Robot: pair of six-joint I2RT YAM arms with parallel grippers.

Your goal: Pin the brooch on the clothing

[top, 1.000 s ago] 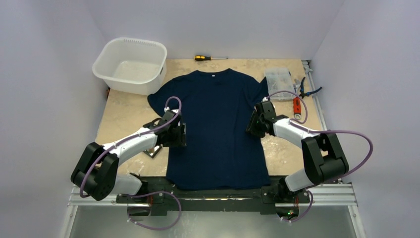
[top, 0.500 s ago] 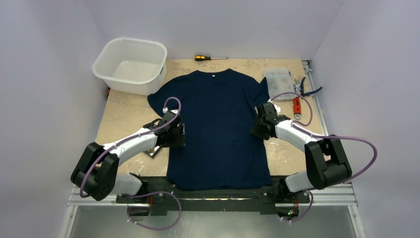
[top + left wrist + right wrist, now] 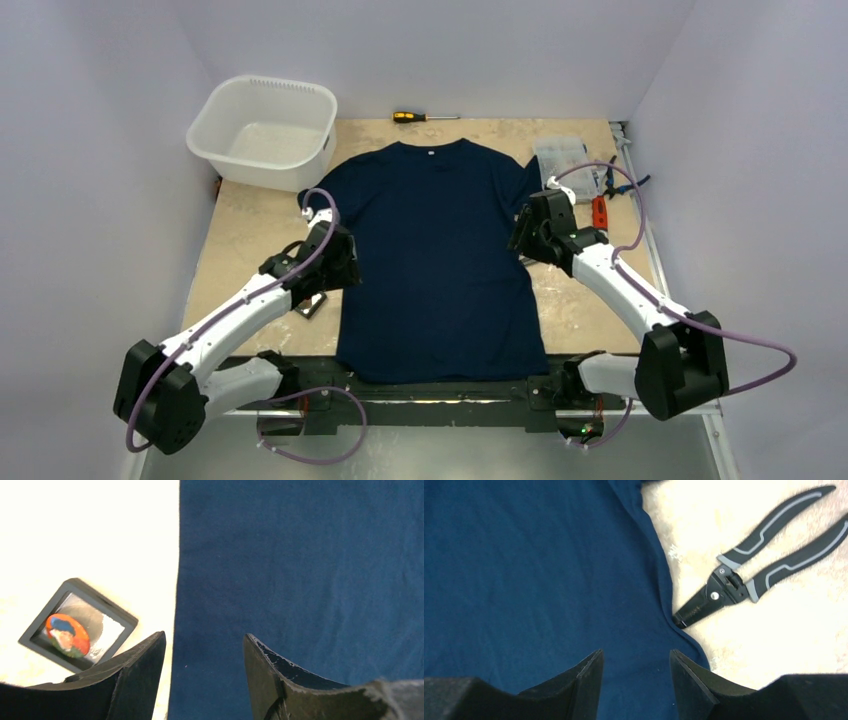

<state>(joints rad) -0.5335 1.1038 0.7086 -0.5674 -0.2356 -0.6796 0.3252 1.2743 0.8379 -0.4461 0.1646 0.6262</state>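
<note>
The clothing point(image 3: 435, 240), a dark navy T-shirt, lies flat in the middle of the table. In the left wrist view the brooch point(image 3: 67, 635), round and reddish-orange, rests in a small black tray point(image 3: 116, 613) just left of the shirt's point(image 3: 300, 570) left edge. My left gripper point(image 3: 340, 272) hangs open over that edge, nothing between its fingers point(image 3: 204, 642). Over the clothing point(image 3: 534, 565), just inside its right edge, my right gripper point(image 3: 522, 245) hangs open and empty as well point(image 3: 636, 655).
A white basin point(image 3: 262, 130) stands at the back left, a screwdriver point(image 3: 425, 117) at the back, a clear parts box point(image 3: 562, 160) at the back right. Black-and-grey pliers point(image 3: 749, 575) lie with their tip touching the shirt's right edge. The tray point(image 3: 312, 304) sits beside the left arm.
Both arms have risen higher above the table. The left gripper moved up along the shirt's left edge. The right gripper shifted back a little and its jaws opened slightly wider.
</note>
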